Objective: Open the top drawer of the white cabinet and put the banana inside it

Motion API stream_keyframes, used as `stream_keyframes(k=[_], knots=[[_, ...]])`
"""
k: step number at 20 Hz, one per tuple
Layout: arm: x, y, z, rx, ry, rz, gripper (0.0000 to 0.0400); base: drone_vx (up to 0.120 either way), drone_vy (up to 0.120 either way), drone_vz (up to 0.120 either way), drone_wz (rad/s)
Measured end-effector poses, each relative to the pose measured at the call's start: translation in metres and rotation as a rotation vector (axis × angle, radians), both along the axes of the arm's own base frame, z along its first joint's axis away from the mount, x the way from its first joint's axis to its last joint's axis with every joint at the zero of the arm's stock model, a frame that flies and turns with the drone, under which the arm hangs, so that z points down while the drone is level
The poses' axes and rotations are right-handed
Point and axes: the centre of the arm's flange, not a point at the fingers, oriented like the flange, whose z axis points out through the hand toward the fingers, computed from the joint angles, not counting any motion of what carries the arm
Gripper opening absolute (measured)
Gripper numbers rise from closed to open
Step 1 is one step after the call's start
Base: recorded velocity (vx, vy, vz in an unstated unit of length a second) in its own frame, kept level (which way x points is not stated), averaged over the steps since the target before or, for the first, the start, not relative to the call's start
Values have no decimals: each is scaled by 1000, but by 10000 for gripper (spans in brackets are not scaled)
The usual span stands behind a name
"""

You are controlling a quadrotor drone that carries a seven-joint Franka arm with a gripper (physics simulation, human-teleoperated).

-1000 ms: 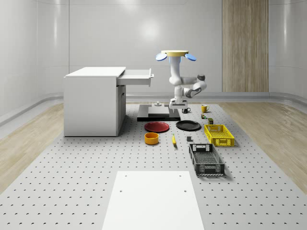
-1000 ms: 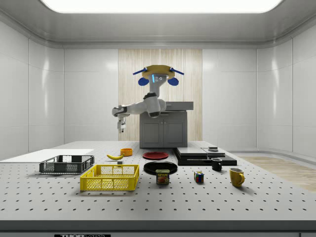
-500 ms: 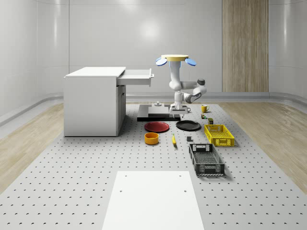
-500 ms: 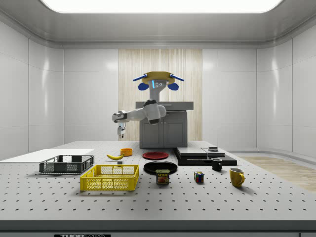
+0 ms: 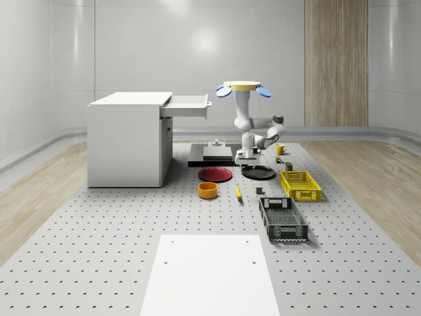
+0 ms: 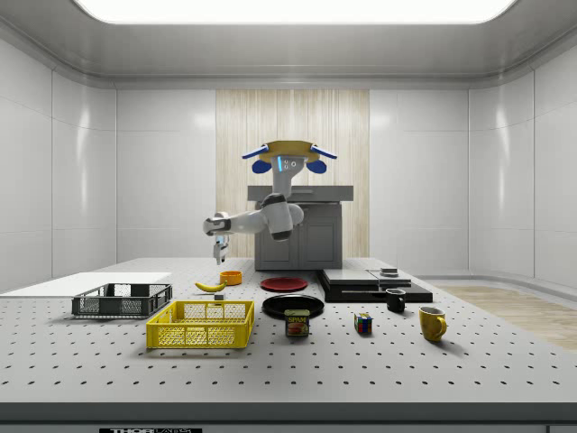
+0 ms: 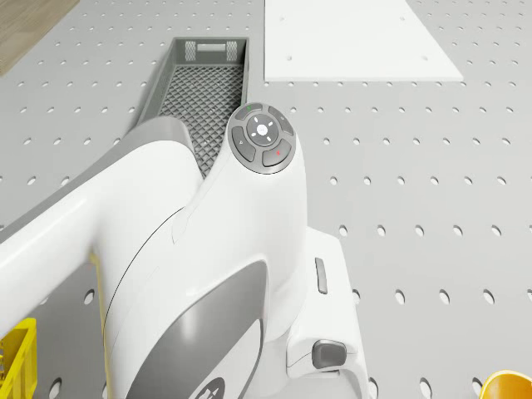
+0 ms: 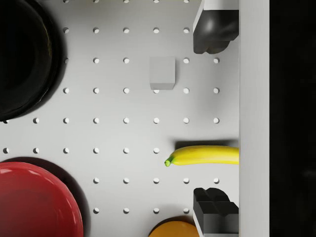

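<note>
The banana [image 5: 238, 191] lies on the perforated table between the orange bowl and the dark crate, also seen in the side view [image 6: 210, 286]. The white cabinet [image 5: 128, 138] stands at the whole-scene view's left with its top drawer [image 5: 187, 105] pulled out. The drone [image 5: 241, 86] hovers over the black plate area, right of the drawer. Its arm reaches down and forward, and the gripper [image 5: 247, 159] hangs well above the table [image 6: 219, 257]. In the wrist view the gripper [image 8: 215, 121] is open, its fingers [image 8: 212, 29] wide apart, with the banana [image 8: 205, 155] far below between them.
A red plate [image 5: 216, 174], a black plate [image 5: 258, 172] and an orange bowl [image 5: 208, 190] surround the banana. A small grey block [image 8: 162, 72] lies near it. A yellow crate [image 5: 300, 185] and a dark crate [image 5: 283, 218] stand to the right. A black platform [image 5: 217, 155] lies behind.
The drone has sunk lower and drifted slightly toward the whole-scene view's right. The arm has stretched forward and the gripper has come down closer to the table near the banana.
</note>
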Motion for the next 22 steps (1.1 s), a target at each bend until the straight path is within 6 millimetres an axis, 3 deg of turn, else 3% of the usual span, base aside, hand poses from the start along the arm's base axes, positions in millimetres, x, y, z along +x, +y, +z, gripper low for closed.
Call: stream_keyframes(k=[11,15,22], knots=[[0,0,0,0,0,0,400,116,0,-120,0],[0,7,0,0,0,0,400,40,0,-10,0],[0,36,3,0,0,0,400,0,0,0,0]])
